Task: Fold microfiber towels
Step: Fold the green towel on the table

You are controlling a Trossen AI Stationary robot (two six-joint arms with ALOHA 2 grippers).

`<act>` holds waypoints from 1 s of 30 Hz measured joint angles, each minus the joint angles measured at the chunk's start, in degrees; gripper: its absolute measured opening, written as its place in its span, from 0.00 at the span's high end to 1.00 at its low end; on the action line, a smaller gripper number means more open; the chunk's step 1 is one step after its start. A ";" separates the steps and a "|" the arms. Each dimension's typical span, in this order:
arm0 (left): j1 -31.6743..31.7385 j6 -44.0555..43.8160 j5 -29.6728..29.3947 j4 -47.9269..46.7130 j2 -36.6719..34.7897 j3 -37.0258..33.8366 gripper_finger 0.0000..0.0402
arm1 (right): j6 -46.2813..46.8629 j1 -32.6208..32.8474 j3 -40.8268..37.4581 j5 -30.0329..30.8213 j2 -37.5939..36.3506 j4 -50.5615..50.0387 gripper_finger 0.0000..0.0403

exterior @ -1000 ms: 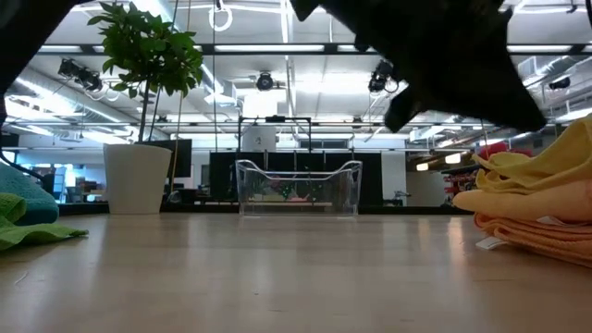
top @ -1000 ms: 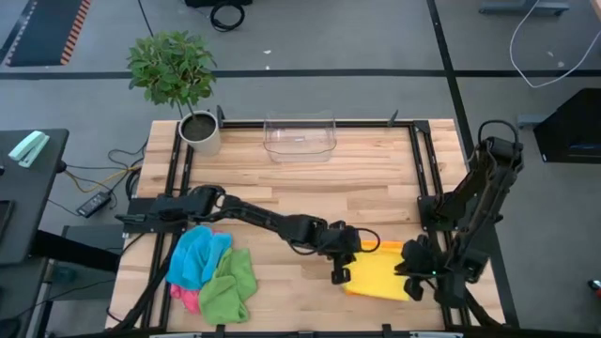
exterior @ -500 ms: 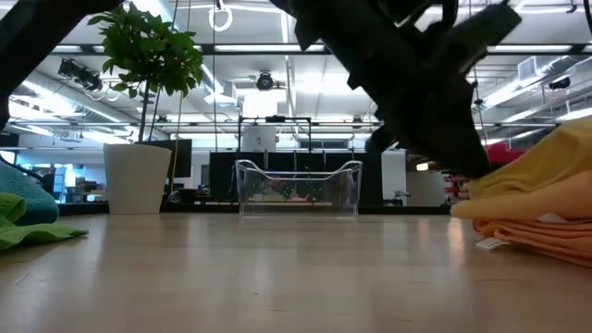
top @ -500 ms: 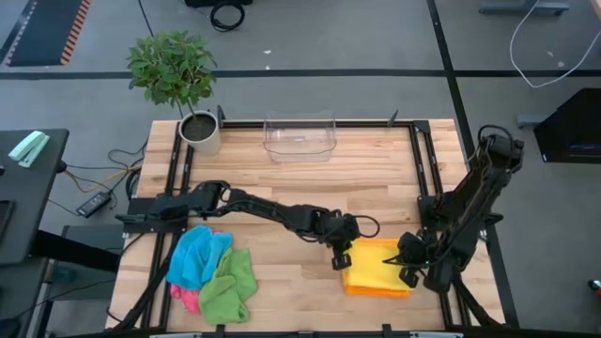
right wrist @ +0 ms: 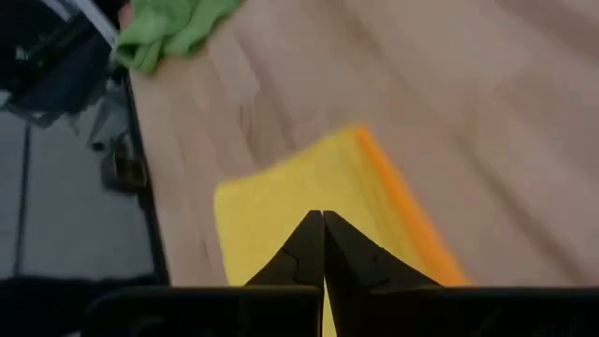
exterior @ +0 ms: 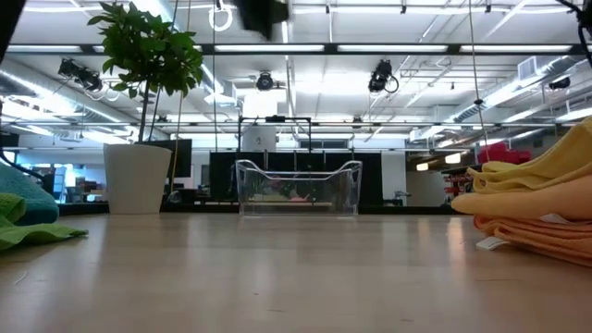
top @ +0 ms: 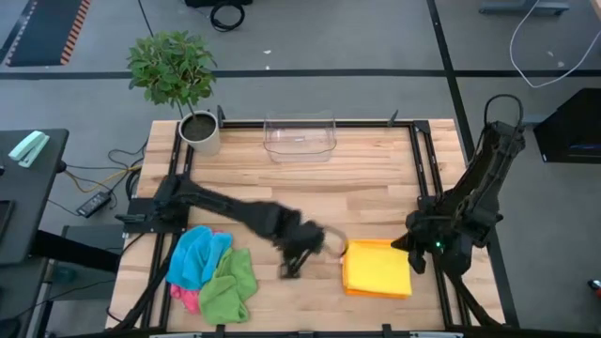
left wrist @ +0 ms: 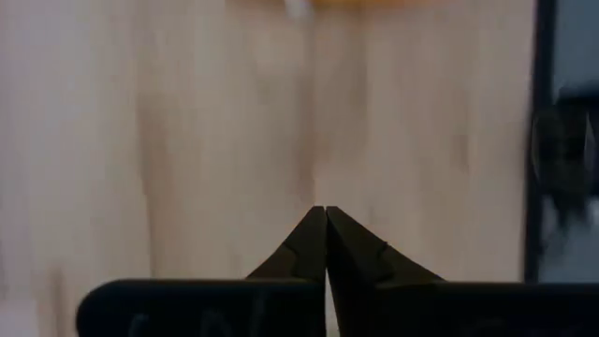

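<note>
A folded yellow towel (top: 377, 267) lies on an orange towel (right wrist: 404, 208) near the table's front right; in the low view the two make one stack (exterior: 541, 208). Blue (top: 195, 255), green (top: 231, 282) and pink (top: 188, 299) towels lie heaped at the front left. My left gripper (top: 287, 268) hangs shut above bare wood, left of the stack. In its wrist view the fingertips (left wrist: 325, 212) meet. My right gripper (top: 413, 255) is shut at the stack's right edge, raised above the yellow towel (right wrist: 281, 201).
A clear plastic bin (top: 300, 137) stands at the far edge, and a potted plant (top: 192, 117) at the far left corner. Dark rails run along the table's sides (top: 424, 178). Bare wood lies between the heap and the stack.
My left gripper has come off the yellow towel's left edge, risen and swung toward the table's left. My right gripper has lifted and drawn back toward the right edge. The yellow towel stays on the orange one, squarer and flatter seen from above.
</note>
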 joint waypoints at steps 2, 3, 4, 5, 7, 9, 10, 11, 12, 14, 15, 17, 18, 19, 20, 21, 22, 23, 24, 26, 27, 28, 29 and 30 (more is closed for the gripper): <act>-3.08 -2.76 -2.24 -6.48 -0.80 -0.07 0.93 | -2.83 -2.12 0.41 0.91 0.17 0.96 0.98; -4.57 -4.54 -4.20 -9.13 -0.97 -0.13 0.90 | -4.58 -3.55 0.35 0.84 0.67 2.12 0.98; -6.49 -6.14 -6.41 -11.99 -1.30 -0.24 0.88 | -6.62 -5.06 -0.04 0.69 1.40 4.29 0.97; -8.15 -8.33 -8.76 -14.97 -1.79 -0.24 0.86 | -9.07 -6.68 -0.59 0.37 2.28 7.00 0.96; -11.58 -12.91 -13.59 -20.51 -3.28 -0.33 0.81 | -14.11 -10.56 -1.25 -1.34 4.94 13.13 0.94; -14.20 -16.89 -16.70 -22.03 -5.89 -3.08 0.75 | -20.23 -15.47 -1.30 -5.34 8.49 21.51 0.90; -14.98 -18.03 -16.35 -21.34 -7.65 -5.56 0.73 | -23.32 -17.86 -1.30 -7.97 10.43 25.96 0.88; -15.32 -19.03 -15.69 -19.49 -10.11 -9.04 0.72 | -26.24 -20.14 -1.32 -10.69 12.35 30.59 0.86; -15.40 -20.27 -14.83 -16.73 -12.88 -13.21 0.71 | -28.91 -22.41 -1.32 -13.22 14.28 35.77 0.83; -14.89 -23.10 -13.01 -9.13 -19.55 -23.63 0.72 | -32.51 -26.41 -1.32 -17.47 18.25 45.43 0.79; -14.51 -24.32 -12.37 -4.56 -22.78 -29.29 0.73 | -33.57 -28.15 -1.32 -19.14 20.09 49.50 0.77; -13.12 -26.21 -10.87 4.57 -28.51 -40.37 0.76 | -34.64 -31.27 -0.60 -20.84 24.04 55.92 0.73; -11.97 -26.79 -9.26 9.30 -31.04 -45.56 0.77 | -34.89 -32.53 0.28 -20.96 26.00 57.10 0.71; -10.58 -27.06 -6.26 13.93 -33.04 -50.05 0.78 | -35.23 -33.68 1.49 -21.02 28.06 57.47 0.69; -9.16 -27.06 -3.35 18.51 -34.66 -54.32 0.78 | -35.44 -34.69 3.03 -21.04 30.26 57.52 0.68; -7.89 -27.01 -0.66 21.71 -35.70 -58.20 0.78 | -35.46 -35.60 4.50 -21.11 32.52 57.30 0.67; -6.49 -27.01 1.63 23.77 -36.05 -61.44 0.76 | -35.43 -36.41 6.15 -21.34 34.75 56.80 0.66; -5.23 -26.77 2.91 25.32 -35.96 -64.05 0.75 | -35.41 -37.05 7.92 -21.91 36.92 56.51 0.65; -4.16 -25.75 3.35 26.02 -35.83 -66.07 0.72 | -35.39 -37.76 9.69 -22.96 39.06 56.21 0.64; -2.52 -23.13 3.72 26.41 -35.85 -68.65 0.66 | -35.03 -39.05 13.53 -25.43 42.82 55.09 0.64; -1.96 -22.26 3.76 27.80 -35.81 -69.77 0.63 | -34.18 -39.53 15.44 -26.50 44.38 54.15 0.64; -1.55 -21.20 3.79 29.26 -35.74 -70.62 0.59 | -33.40 -39.90 17.22 -26.91 45.82 52.71 0.64; -1.39 -19.98 4.21 30.94 -35.74 -71.15 0.54 | -32.57 -40.26 19.11 -27.32 47.17 51.21 0.64; -1.38 -18.67 4.72 32.70 -35.76 -71.41 0.50 | -32.00 -40.51 20.65 -27.52 48.16 49.85 0.64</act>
